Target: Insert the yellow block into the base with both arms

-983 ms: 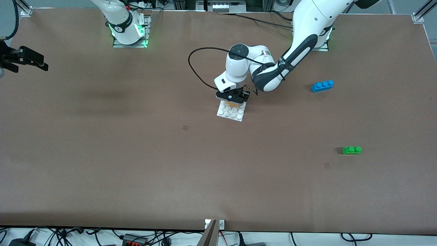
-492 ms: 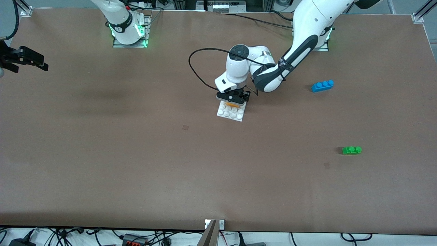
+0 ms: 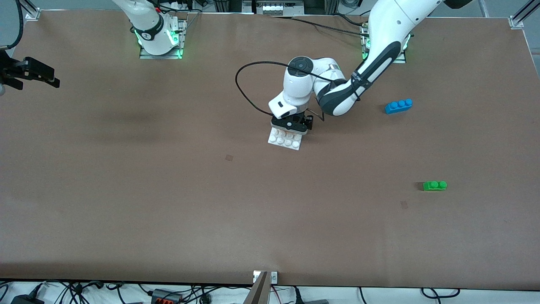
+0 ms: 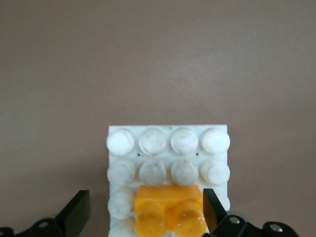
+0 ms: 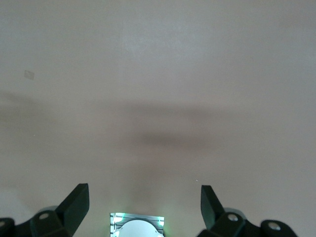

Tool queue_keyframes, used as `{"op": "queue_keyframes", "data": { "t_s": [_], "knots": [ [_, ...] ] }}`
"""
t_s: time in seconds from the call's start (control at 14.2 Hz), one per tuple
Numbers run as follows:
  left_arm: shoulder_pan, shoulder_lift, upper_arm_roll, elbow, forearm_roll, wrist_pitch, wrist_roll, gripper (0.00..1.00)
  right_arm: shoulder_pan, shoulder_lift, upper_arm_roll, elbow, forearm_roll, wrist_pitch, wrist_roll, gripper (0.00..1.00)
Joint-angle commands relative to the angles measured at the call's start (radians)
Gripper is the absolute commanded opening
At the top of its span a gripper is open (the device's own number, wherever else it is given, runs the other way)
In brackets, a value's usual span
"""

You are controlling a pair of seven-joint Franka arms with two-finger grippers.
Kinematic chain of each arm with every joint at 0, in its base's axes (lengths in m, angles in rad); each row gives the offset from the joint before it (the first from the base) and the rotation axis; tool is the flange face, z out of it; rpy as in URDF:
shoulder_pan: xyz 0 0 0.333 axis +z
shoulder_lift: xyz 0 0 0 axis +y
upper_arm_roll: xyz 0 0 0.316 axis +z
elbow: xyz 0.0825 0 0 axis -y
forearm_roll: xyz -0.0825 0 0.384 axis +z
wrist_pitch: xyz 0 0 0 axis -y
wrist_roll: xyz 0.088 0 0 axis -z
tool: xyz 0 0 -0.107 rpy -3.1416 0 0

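Yellow block [image 4: 170,210] seated on studs of base [image 4: 168,148], at the edge row farthest from the front camera. Left gripper [image 4: 143,215] directly over block, jaws open, one finger [image 4: 210,207] just beside block. Base [image 3: 286,139] mid-tabletop [image 3: 168,202]. Right gripper [image 5: 143,205] waiting at right arm's end, jaws open, holding nothing.

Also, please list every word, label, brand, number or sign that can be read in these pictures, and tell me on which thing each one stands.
None can be read.
Flat square white plastic studded base: no text on it.
Small yellow-orange plastic two-stud block, on the base: no text on it.
Blue plastic brick and green plastic brick: no text seen.
Round dark marks on the white robot arms' joints: too small to read.
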Motion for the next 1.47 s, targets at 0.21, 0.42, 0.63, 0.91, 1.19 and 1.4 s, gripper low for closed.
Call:
{"op": "queue_keyframes", "data": {
  "t_s": [0.21,0.42,0.63,0.91,1.19,1.4],
  "knots": [
    [0.133,-0.211,-0.046,0.100,-0.192,-0.232,0.086,1.00,-0.005,-0.005,0.007,-0.002,-0.007,-0.005,0.010,1.00],
    [0.224,-0.265,-0.015,0.251,-0.416,-0.432,0.425,1.00,-0.003,-0.005,0.007,-0.002,-0.007,-0.005,0.010,1.00],
    [0.279,-0.335,0.093,0.312,-0.522,-0.536,0.504,1.00,-0.009,-0.005,0.003,-0.002,-0.007,-0.008,0.010,1.00],
    [0.362,-0.426,0.173,0.314,-0.573,-0.624,0.595,1.00,-0.008,-0.005,0.002,-0.002,-0.005,-0.008,0.012,1.00],
    [0.319,-0.526,0.351,0.314,-0.691,-0.816,0.780,1.00,-0.003,-0.005,0.002,-0.002,-0.005,-0.008,0.012,1.00],
    [0.220,-0.540,0.421,0.322,-0.690,-0.843,0.778,1.00,-0.008,-0.005,0.002,-0.002,-0.005,-0.008,0.012,1.00]
  ]
}}
